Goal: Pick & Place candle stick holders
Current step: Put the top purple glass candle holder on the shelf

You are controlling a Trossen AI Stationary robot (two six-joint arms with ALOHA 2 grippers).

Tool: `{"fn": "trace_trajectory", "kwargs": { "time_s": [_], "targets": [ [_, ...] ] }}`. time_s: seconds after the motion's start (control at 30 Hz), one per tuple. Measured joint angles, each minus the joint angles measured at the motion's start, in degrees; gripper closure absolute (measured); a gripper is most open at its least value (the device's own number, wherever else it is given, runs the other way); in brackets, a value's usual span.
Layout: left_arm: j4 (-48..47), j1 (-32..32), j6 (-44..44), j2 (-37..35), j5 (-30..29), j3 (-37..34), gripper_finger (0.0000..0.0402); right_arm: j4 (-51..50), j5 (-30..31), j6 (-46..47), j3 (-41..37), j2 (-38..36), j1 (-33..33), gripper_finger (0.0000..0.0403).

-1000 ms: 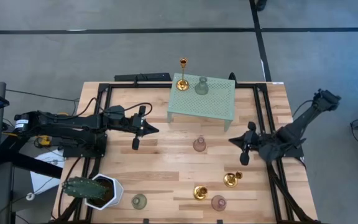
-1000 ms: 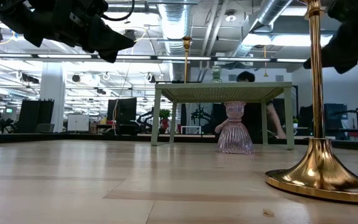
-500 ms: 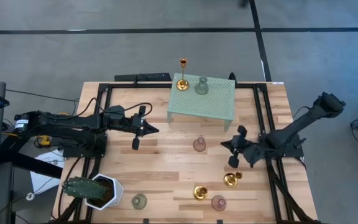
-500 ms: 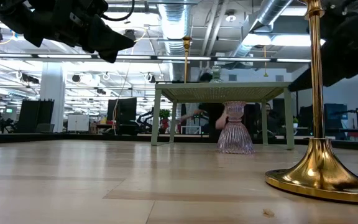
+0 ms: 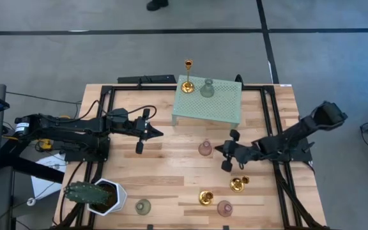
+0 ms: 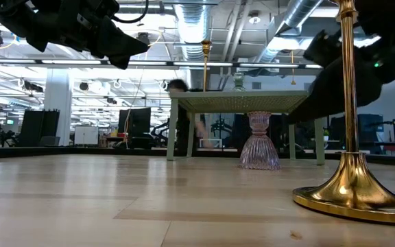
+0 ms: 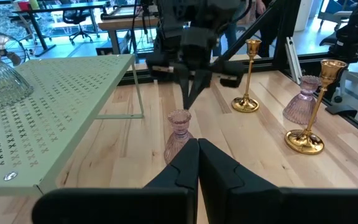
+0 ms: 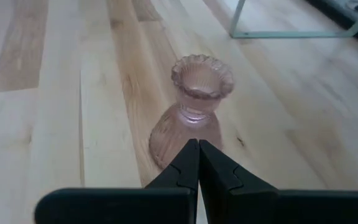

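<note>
A pinkish bell-shaped holder (image 5: pixel 205 149) stands on its base at the middle of the table; it also shows in the right wrist view (image 8: pixel 194 115) and the left wrist view (image 7: pixel 179 132). My right gripper (image 5: pixel 218 150) is shut, close to the holder's right side, and does not visibly touch it. My left gripper (image 5: pixel 157 133) is shut and waits above the table left of centre. A tall gold holder (image 5: pixel 188 82) and a pale green holder (image 5: pixel 207 88) stand on the mint-green stand (image 5: pixel 219 107). Two gold holders (image 5: pixel 237 184) (image 5: pixel 206 197), a pinkish one (image 5: pixel 224 208) and a pale green one (image 5: pixel 143 206) stand near the front edge.
A white pot with a cactus (image 5: pixel 98 195) stands at the front left corner. The stand's legs rest on the far middle of the table. In the low view a gold holder (image 6: pixel 352 185) stands close to the camera. A person walks in the room behind the table.
My right gripper has gone toward the table's left edge, from near the right side of the table to close beside the middle pinkish holder. The holder has kept its place. A person in the background has walked across.
</note>
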Motion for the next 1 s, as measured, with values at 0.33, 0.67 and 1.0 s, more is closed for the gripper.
{"fn": "trace_trajectory", "kwargs": {
  "time_s": [0.33, 0.67, 1.0],
  "targets": [
    [0.0, 0.0, 0.0, 0.0, 0.0, 0.0, 0.0394, 4.7, -5.5, 2.3, 2.1, 6.9, -4.5, 0.0348],
    [-0.1, 0.0, 0.0, 0.0, 0.0, 0.0, 0.0394, 4.7, -8.5, 1.6, 6.7, 11.9, -7.2, 0.015],
    [-0.1, 0.0, 0.0, 0.0, 0.0, -0.1, 0.0394, 4.7, -8.4, 0.3, 10.3, 16.4, -9.5, 0.0126]
  ]
}}
